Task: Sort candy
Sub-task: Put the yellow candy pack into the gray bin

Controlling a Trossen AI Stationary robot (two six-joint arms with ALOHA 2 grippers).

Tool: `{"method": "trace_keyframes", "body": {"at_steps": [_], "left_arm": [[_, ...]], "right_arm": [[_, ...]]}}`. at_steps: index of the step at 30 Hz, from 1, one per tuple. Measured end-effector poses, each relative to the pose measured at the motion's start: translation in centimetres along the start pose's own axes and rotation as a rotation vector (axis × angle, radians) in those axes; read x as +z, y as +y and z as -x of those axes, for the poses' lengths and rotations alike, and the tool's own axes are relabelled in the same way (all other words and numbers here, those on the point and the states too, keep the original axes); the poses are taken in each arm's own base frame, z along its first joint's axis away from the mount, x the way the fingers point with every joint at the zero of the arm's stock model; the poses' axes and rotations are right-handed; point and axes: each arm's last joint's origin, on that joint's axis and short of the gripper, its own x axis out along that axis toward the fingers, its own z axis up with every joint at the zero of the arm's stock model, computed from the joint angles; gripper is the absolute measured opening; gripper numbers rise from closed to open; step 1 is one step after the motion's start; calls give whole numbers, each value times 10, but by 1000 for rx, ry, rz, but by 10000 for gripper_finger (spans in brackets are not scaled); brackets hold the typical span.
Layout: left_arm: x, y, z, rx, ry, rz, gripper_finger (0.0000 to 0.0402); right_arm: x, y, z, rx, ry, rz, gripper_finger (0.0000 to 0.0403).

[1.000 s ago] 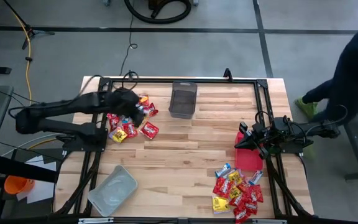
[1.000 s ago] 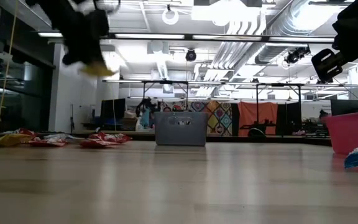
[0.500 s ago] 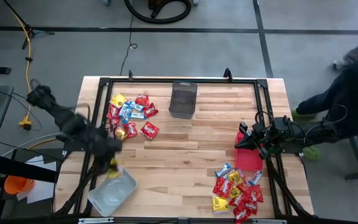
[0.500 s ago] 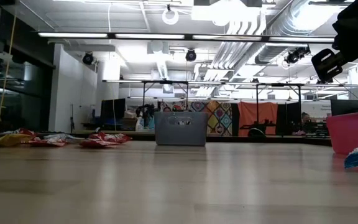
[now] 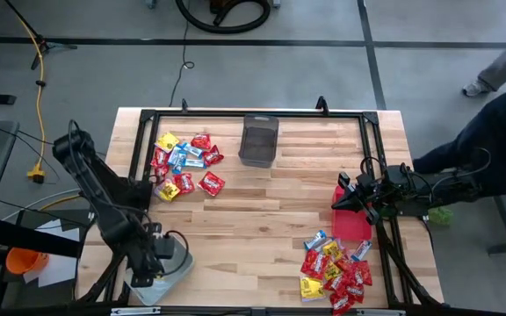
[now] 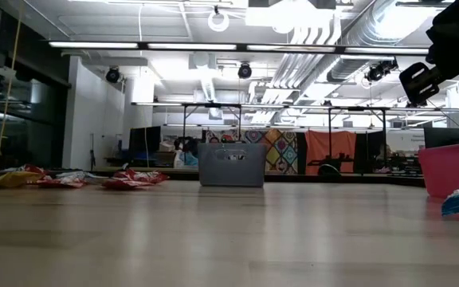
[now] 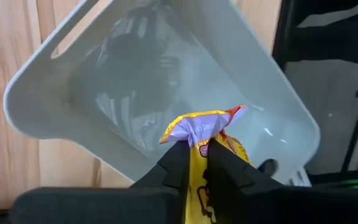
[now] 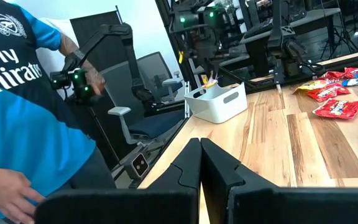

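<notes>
Desk (image 5: pixel 262 193) carries three bins. Clear grey bin (image 5: pixel 167 268) sits at the front-left corner; dark mesh bin (image 5: pixel 259 139) far across from it at the back edge; red bin (image 5: pixel 351 219) well to its right. Left pincer (image 7: pixel 195 163) hangs over the grey bin, clamped on a yellow candy (image 7: pixel 205 134). Right pincer (image 8: pixel 200 149), fingers together w/ nothing between, is above the red bin. Other candy: one pile (image 5: pixel 183 164) behind the grey bin, another (image 5: pixel 336 270) far right of it.

R claw (image 8: pixel 201 163) shut | candy (image 8: pixel 337 108) on table (image 8: pixel 272 137) | person (image 8: pixel 23 112) beside
</notes>
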Motion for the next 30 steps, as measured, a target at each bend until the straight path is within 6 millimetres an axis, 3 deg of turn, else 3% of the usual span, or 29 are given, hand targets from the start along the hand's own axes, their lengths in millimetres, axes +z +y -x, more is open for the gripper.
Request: {"method": "trace_keyframes", "body": {"at_steps": [9, 14, 19, 26, 30], "left_arm": [[8, 4, 5, -63, 19, 63, 138], [19, 17, 30, -168, 0, 51, 182], [40, 47, 69, -176, -247, 40, 192], [68, 110, 118, 45, -655, 100, 189], [81, 133, 141, 45, -876, 223, 189]], "right_arm": [[0, 0, 0, 0, 0, 0, 0], [0, 0, 0, 0, 0, 0, 0], [0, 0, 0, 0, 0, 0, 0], [0, 0, 0, -4, -2, 64, 0], [8, -3, 1, -172, -128, 49, 0]]}}
